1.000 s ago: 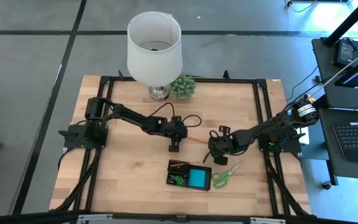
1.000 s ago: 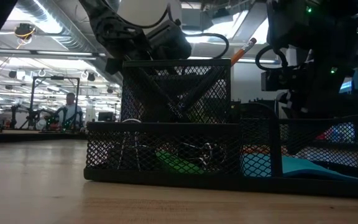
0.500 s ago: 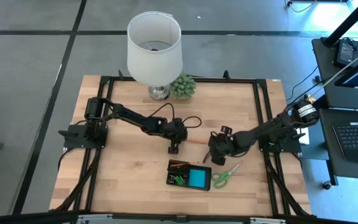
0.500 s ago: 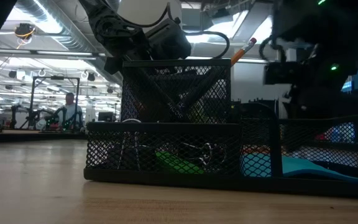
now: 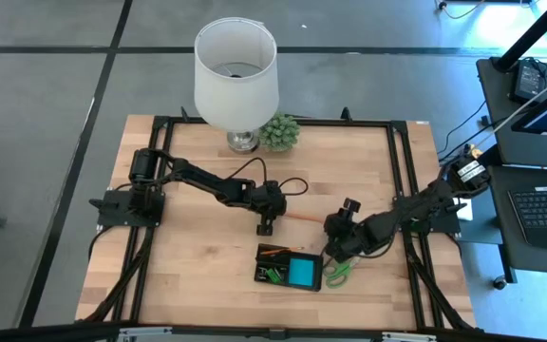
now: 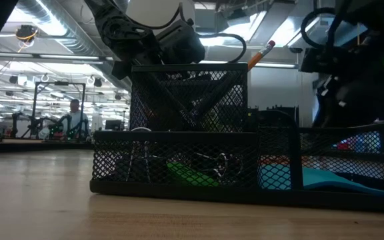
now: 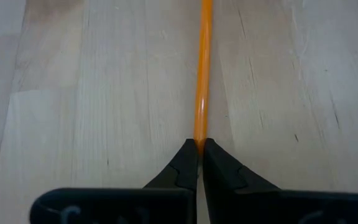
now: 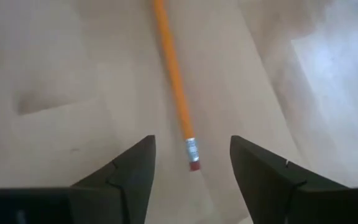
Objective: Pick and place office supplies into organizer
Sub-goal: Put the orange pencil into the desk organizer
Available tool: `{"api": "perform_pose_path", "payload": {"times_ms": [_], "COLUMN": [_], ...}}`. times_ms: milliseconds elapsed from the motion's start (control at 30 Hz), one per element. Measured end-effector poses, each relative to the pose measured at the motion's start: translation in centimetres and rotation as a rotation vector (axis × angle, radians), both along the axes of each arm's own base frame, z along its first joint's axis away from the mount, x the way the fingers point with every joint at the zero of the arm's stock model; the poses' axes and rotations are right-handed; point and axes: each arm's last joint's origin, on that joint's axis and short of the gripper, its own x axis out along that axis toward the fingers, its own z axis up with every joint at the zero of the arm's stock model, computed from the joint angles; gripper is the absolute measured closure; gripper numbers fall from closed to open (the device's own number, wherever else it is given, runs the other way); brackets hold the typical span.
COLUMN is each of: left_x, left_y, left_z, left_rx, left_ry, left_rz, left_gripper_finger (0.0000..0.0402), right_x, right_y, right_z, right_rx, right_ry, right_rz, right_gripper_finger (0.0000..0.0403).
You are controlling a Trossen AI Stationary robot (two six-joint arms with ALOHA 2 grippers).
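right hand [image 8: 191,180] withdrawn; pencil [image 8: 174,87] flat

The left arm reaches from the left edge of the table toward its middle, elbow bent, and the left gripper [image 5: 266,226] points down at the wood with its two dark fingers [image 7: 185,169] pressed together. The right arm comes from the right edge, stretched low toward the front, and the right gripper [image 5: 334,249] has its fingers [image 8: 135,171] spread wide apart
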Motion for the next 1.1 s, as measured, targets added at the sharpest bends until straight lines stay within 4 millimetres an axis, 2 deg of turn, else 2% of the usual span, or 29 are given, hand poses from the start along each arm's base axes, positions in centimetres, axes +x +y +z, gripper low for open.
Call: {"api": "perform_pose_path", "payload": {"times_ms": [200,300,433,533,700,867,1000,1100], "left_x": [0.0,0.0,0.0,0.0,0.0,0.0,0.0,0.0], "left_y": [0.0,0.0,0.0,0.0,0.0,0.0,0.0,0.0], "left_z": [0.0,0.0,0.0,0.0,0.0,0.0,0.0,0.0], "left_rx": [0.001,0.002,0.002,0.002,0.0,-0.006,-0.01,-0.01], "left_ry": [0.0,0.0,-0.002,-0.002,-0.002,-0.002,-0.003,-0.003], "left_rz": [0.0,0.001,-0.001,-0.001,-0.001,0.008,0.014,0.014], "left_gripper_finger": [0.0398,0.0398,0.0398,0.0398,0.0398,0.0398,0.0398,0.0398], "right_x": [-0.7,-2.3,-4.2,-4.5,-4.7,-4.5,-4.5,-4.8], "right_y": [-0.2,-1.1,-1.8,-1.7,-1.8,-1.7,-1.7,-2.5], "right_z": [1.8,2.2,2.1,1.9,1.6,1.8,1.7,1.2], "right_rx": [0.057,0.083,0.253,0.366,0.294,0.359,0.339,0.309], "right_ry": [-0.023,-0.057,-0.156,-0.273,-0.364,-0.394,-0.38,-0.327], "right_rz": [0.039,0.036,0.069,0.199,0.371,0.302,0.316,0.251], "right_gripper_finger": [0.0194,0.0194,0.0194,0.0194,0.0194,0.0194,0.0194,0.0194]}}
